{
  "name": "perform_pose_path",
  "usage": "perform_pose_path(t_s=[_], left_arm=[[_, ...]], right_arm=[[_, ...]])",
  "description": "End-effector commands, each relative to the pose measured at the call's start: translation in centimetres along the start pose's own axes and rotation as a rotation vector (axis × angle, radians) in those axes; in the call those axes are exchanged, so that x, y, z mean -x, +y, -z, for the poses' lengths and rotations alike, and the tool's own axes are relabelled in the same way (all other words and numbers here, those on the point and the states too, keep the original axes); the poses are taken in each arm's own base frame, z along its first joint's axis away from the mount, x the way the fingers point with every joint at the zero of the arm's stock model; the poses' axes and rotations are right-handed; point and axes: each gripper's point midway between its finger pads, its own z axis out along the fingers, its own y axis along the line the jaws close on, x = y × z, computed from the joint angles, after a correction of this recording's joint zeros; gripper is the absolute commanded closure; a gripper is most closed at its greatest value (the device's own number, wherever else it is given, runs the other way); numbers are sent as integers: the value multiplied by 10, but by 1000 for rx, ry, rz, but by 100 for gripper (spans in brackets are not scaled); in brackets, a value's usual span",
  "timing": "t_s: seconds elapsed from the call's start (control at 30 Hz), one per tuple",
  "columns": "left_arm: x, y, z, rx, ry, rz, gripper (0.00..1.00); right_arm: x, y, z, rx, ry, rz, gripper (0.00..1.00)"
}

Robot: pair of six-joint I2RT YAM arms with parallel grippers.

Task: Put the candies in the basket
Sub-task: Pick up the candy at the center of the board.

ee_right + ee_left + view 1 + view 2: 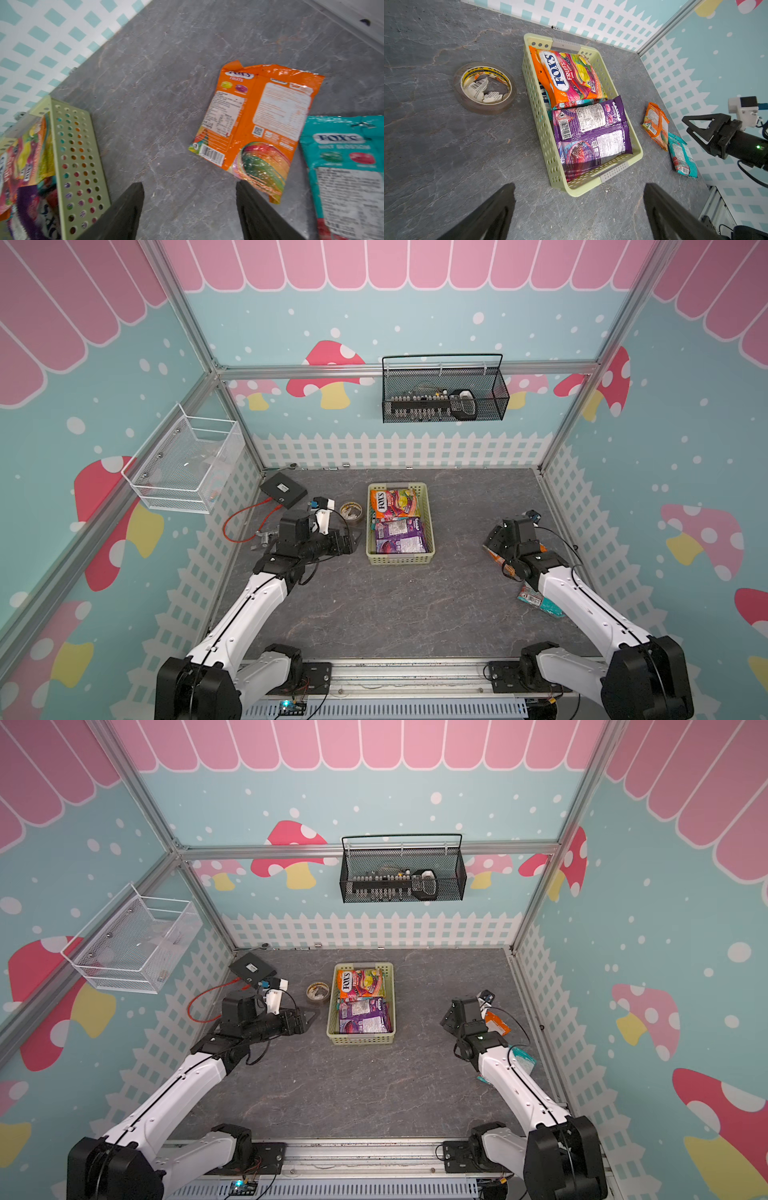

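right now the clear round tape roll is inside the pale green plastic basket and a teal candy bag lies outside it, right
No: the clear round tape roll lies beside the pale green plastic basket, as the left wrist view shows. The teal candy bag does lie outside it.

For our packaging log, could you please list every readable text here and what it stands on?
"FOX'S FRUITS OVAL CANDY": orange-pink bag in the basket.
"BERRIES": purple bag, same basket.
"FOX'S FRUITS": loose orange bag.
"FOX'S MINT BLOSSOM": loose teal bag.
Print on the tape roll, barcodes, fine print: too small to read.
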Motion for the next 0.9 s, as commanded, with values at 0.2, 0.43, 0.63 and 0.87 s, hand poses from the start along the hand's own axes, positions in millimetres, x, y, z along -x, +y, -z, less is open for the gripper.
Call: perform_pose_path(t_s=[0.2, 0.43, 0.63, 0.87], left_arm=[[2, -15, 4, -83, -13, -40, 1], [-1, -19, 3, -107, -1, -43, 0], [-11, -37, -4, -207, 47, -64, 1], [-9, -37, -3, -191, 33, -79, 1]], right_arm=[[50, -36, -58, -110, 118, 382, 31], [74, -63, -103, -56, 242, 366, 38], [55, -80, -132, 46, 394, 366, 42], [39, -121, -152, -73, 505, 405, 42]])
